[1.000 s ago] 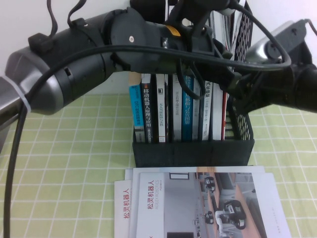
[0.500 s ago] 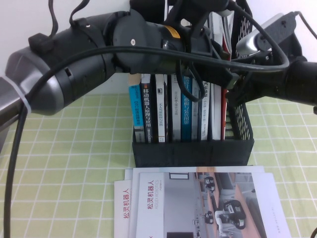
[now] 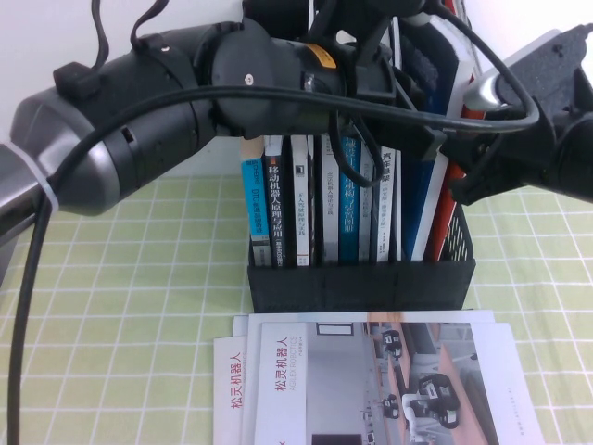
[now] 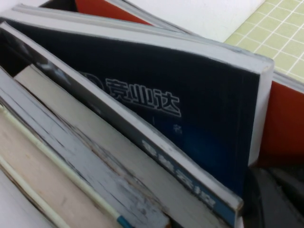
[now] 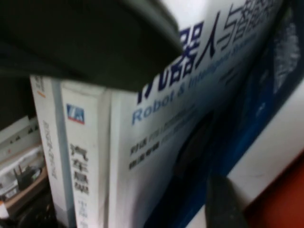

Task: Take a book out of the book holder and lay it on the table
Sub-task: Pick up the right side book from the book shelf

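Right claw grips the leaning blue-covered book and thin red brochure in the black mesh book holder. Left claw hangs above the rack, state unclear. Nothing is lifted out yet; laying on the green checked tabletop remains.

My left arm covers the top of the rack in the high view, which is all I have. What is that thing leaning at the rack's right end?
Observer: The left wrist view shows a dark blue book with white characters on its cover, tilted over.
Operator: And the red book I'm after?
Observer: In that view the book, red side showing, lies directly behind the blue cover.
Operator: Where do the grippers sit?
Observer: The left gripper is above the book holder and the right gripper is at its right end. The right wrist view faces a white-and-blue cover reading "Robot & Intelligent", with red beside it.
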`<action>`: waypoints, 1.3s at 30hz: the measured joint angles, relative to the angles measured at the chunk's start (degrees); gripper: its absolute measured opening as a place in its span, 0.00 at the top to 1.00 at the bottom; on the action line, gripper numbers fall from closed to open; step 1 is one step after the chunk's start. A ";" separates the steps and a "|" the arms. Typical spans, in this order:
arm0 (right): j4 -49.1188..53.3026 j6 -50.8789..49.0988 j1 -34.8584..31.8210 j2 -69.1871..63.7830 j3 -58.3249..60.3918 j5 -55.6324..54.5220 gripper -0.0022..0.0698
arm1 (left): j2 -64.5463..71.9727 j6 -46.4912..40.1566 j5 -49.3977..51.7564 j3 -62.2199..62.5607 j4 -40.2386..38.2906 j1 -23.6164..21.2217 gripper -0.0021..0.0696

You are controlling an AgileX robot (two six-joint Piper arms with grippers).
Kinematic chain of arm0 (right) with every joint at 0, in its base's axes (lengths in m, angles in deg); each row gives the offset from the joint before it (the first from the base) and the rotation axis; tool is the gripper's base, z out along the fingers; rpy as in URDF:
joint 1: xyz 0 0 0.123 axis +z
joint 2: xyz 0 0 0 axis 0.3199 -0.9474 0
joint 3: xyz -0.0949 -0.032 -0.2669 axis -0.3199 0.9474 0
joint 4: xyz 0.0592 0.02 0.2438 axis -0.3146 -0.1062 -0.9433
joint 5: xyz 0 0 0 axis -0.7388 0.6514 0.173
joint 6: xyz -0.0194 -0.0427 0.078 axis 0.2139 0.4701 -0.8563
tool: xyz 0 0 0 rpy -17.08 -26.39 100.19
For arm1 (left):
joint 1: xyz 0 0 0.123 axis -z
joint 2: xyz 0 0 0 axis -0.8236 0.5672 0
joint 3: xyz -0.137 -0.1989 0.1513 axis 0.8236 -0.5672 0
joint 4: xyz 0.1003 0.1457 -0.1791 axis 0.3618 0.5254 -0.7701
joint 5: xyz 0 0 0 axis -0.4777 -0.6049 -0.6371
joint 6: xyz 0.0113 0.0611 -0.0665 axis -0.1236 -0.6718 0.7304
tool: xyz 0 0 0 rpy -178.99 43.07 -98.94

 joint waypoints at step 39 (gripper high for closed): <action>-0.83 -1.19 -0.70 5.74 3.17 5.71 0.95 | 0.00 1.45 1.15 0.00 0.22 0.00 0.97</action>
